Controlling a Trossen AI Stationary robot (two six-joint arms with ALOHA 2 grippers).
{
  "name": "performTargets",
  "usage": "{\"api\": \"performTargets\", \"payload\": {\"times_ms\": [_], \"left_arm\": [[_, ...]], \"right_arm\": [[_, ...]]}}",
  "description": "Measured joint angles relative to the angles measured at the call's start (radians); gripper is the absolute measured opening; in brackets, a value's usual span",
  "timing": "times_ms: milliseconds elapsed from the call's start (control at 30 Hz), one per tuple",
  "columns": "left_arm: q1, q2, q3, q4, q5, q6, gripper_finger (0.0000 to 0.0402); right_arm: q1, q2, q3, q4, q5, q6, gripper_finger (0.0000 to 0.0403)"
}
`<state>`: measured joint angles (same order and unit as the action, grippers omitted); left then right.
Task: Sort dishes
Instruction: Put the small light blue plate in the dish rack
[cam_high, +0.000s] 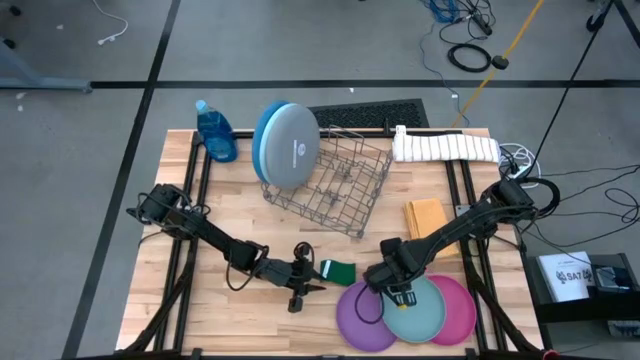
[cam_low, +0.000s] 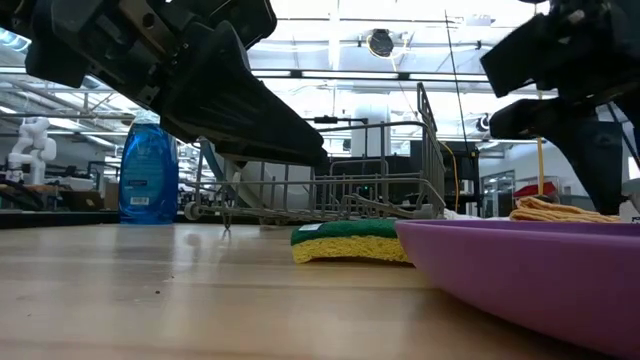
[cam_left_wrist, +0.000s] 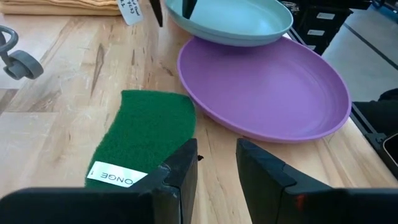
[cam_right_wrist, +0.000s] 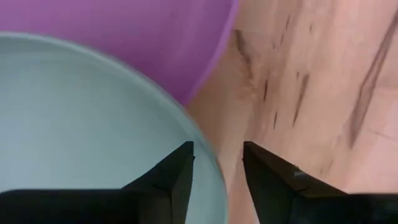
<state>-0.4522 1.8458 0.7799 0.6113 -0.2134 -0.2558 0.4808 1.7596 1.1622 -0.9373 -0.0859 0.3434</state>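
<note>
Three small plates overlap at the table's near right: purple (cam_high: 356, 322), teal (cam_high: 422, 312) and pink (cam_high: 464, 310). The teal plate (cam_left_wrist: 236, 18) rests partly on the purple one (cam_left_wrist: 267, 87). My right gripper (cam_right_wrist: 217, 149) points down, open, astride the teal plate's rim (cam_right_wrist: 208, 168), one finger over the inside and one over the wood. My left gripper (cam_left_wrist: 216, 149) stands open and low beside the green sponge (cam_left_wrist: 143, 130), with nothing between its fingers. Two large plates, one blue and one grey, stand on edge in the wire rack (cam_high: 340, 185).
A blue soap bottle (cam_high: 215, 130) stands at the far left. A rolled white towel (cam_high: 445, 147) lies at the far right, and a folded yellow cloth (cam_high: 425, 215) lies right of the rack. Bare wood lies between the rack and the left arm.
</note>
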Motion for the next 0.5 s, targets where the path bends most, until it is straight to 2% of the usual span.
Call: {"api": "performTargets", "payload": {"times_ms": [500], "left_arm": [[0.000,0.000,0.000,0.000,0.000,0.000,0.0112]], "right_arm": [[-0.010,0.000,0.000,0.017,-0.053,0.010,0.0022]]}}
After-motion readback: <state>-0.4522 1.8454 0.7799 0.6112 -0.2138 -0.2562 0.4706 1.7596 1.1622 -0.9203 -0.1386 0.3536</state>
